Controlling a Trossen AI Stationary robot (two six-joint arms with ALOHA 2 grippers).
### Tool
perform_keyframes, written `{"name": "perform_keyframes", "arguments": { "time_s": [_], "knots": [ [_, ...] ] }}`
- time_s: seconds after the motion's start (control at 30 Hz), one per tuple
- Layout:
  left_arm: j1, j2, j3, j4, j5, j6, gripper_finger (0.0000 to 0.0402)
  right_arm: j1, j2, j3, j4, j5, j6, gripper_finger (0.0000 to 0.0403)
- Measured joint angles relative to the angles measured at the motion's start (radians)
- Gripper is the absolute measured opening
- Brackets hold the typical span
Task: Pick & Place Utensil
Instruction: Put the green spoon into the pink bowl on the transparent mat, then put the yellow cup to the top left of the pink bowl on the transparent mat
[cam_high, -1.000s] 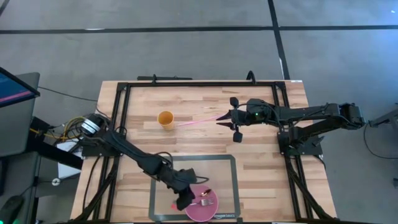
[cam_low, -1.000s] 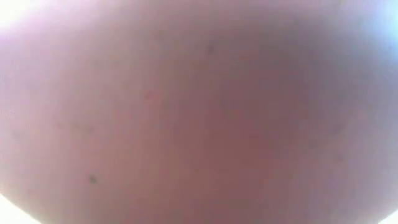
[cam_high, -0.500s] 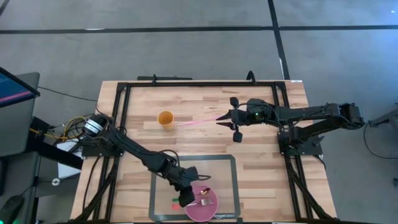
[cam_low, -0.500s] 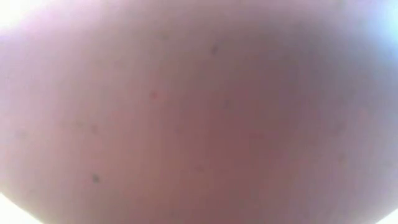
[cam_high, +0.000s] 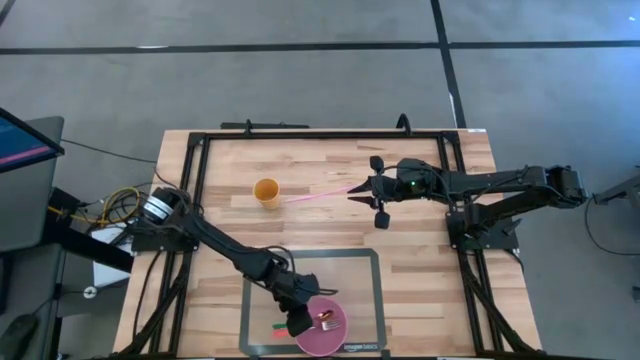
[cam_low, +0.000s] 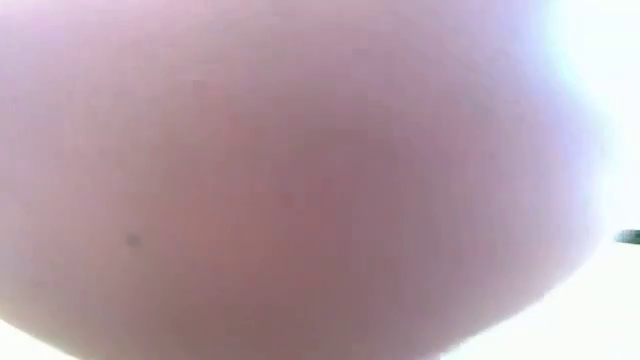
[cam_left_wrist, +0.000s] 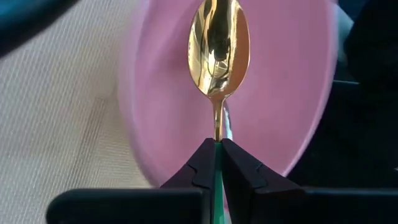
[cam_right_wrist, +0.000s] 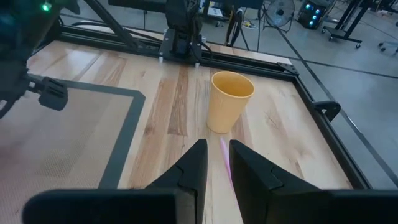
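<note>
A gold spoon (cam_left_wrist: 217, 46) sticks out over the pink plate (cam_high: 335, 335), with my left gripper (cam_left_wrist: 217, 146) shut on it near the table's front edge (cam_high: 303, 322). The plate rests on a grey-bordered mat (cam_high: 375, 290). A silvery utensil part (cam_left_wrist: 227, 121) shows just behind the spoon's neck. My right gripper (cam_high: 352, 192) is part open and empty above a thin pink utensil (cam_high: 320, 196) that points at the yellow cup (cam_high: 266, 191). The cup stands upright on the wood. The low view is filled by a pink blur. My left gripper pinches the spoon's handle just behind the gold neck (cam_left_wrist: 217, 132) between its two fingers, where the handle turns green. The fingers slant downward and lie along the spoon. Its bowl faces up over the plate; whether it touches the plate I cannot tell. My right gripper holds nothing between its two fingers. The fingers come nearly level from the table's right. The utensil lies on the wood, one end (cam_high: 293, 200) close beside the cup.
A black frame rail (cam_high: 300, 133) runs round the wooden tabletop. Bare wood lies between the cup and the mat. A monitor (cam_high: 25, 140) stands off the table's left side.
My left gripper has sunk a little toward the plate and shifted toward the near edge, rolling its wrist, with the spoon still in its fingers. My right gripper and the pink utensil have kept still.
</note>
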Motion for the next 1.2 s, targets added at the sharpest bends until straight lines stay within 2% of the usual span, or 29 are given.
{"name": "perform_keyframes", "arguments": {
  "time_s": [0.3, 0.8, 1.07, 1.2],
  "knots": [
    [0.033, 0.006, 0.000, 0.006, 0.000, -0.004, 0.0037, 0.001, 0.000, 0.000, -0.002, 0.000, 0.000, 0.0061],
    [0.076, 0.002, 0.000, 0.030, -0.001, 0.004, 0.0040, 0.001, 0.000, 0.000, -0.003, 0.000, 0.001, 0.0061],
    [0.073, -0.067, -0.001, 0.045, -0.012, 0.115, 0.0039, 0.000, 0.000, -0.001, -0.010, 0.000, 0.019, 0.0061],
    [0.073, -0.138, -0.001, 0.045, -0.074, 0.226, 0.0039, 0.000, 0.000, -0.001, -0.010, 0.000, 0.019, 0.0061]
  ]
}}
